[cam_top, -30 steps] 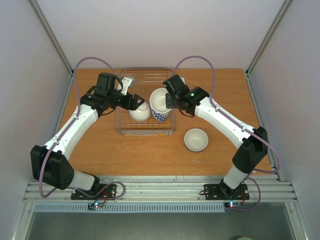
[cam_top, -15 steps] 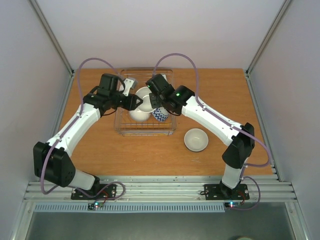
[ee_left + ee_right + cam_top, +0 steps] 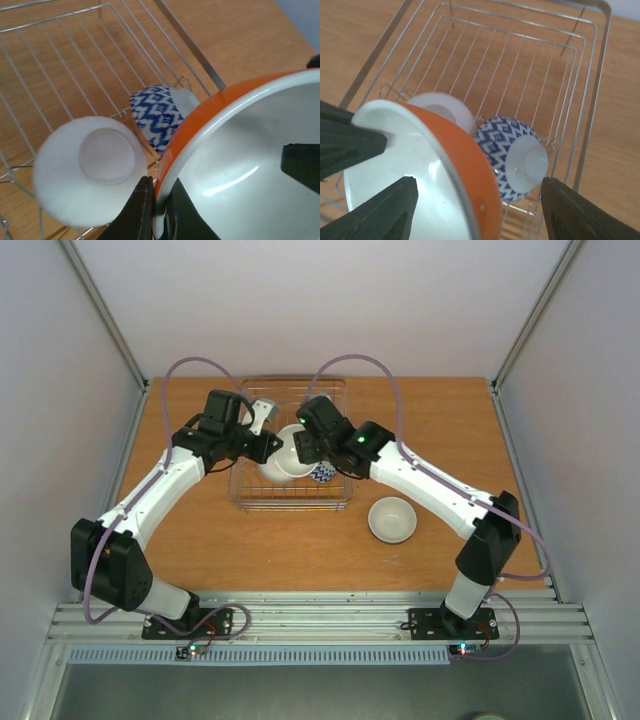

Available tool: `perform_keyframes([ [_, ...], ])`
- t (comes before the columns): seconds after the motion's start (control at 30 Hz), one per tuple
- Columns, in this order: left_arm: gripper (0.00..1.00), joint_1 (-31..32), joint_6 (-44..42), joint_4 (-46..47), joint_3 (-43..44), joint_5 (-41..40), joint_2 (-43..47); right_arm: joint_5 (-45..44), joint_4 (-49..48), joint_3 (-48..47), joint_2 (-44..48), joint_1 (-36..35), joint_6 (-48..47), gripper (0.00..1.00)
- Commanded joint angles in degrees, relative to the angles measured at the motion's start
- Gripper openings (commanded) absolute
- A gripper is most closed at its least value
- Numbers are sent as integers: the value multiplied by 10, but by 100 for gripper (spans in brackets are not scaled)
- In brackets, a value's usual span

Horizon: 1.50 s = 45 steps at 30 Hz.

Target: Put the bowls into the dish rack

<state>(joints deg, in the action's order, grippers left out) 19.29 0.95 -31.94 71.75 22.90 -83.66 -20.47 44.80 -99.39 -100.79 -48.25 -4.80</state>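
Observation:
An orange bowl [image 3: 293,448] with a white inside hangs tilted over the dish rack [image 3: 340,502]. My left gripper [image 3: 159,210] is shut on its rim [image 3: 200,130], one finger inside and one outside. My right gripper [image 3: 479,185] stands open astride the same bowl [image 3: 470,165], with a wide gap at its outer finger. Below, in the rack, a plain white bowl [image 3: 90,170] and a blue-white zigzag bowl [image 3: 507,145] lie bottom up, side by side. Another pale bowl [image 3: 392,519] sits upright on the table, right of the rack.
The wire rack's rim [image 3: 590,100] and side rails [image 3: 195,50] surround the bowls closely. Both arms meet over the rack's front half. Grey walls and metal posts [image 3: 110,330] bound the wooden table [image 3: 200,540].
The right gripper carried the orange bowl left over the rack and opened. The left gripper closed on the bowl's rim, taking it over.

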Motion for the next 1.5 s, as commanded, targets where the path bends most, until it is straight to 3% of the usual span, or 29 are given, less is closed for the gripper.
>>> perform_keyframes([
  [0.0,0,-4,-49,17,-10,84,21,112,-84,73,89,35,-16,71],
  [0.2,1,-36,-52,50,-35,176,24,189,-97,135,138,51,-17,72],
  [0.53,0,-93,-37,98,-67,305,23,407,-198,262,209,85,-5,76],
  [0.87,1,-94,-44,112,-82,398,27,468,-254,286,190,92,-3,90],
  [1.2,0,-95,-49,122,-91,454,28,521,-303,300,178,109,29,90],
  [1.33,0,-95,-44,133,-96,473,27,562,-337,307,164,122,62,81],
  [1.37,0,-95,-43,134,-96,475,27,571,-342,307,160,125,70,75],
  [1.47,0,-95,-42,134,-97,474,28,581,-360,311,155,129,83,43],
])
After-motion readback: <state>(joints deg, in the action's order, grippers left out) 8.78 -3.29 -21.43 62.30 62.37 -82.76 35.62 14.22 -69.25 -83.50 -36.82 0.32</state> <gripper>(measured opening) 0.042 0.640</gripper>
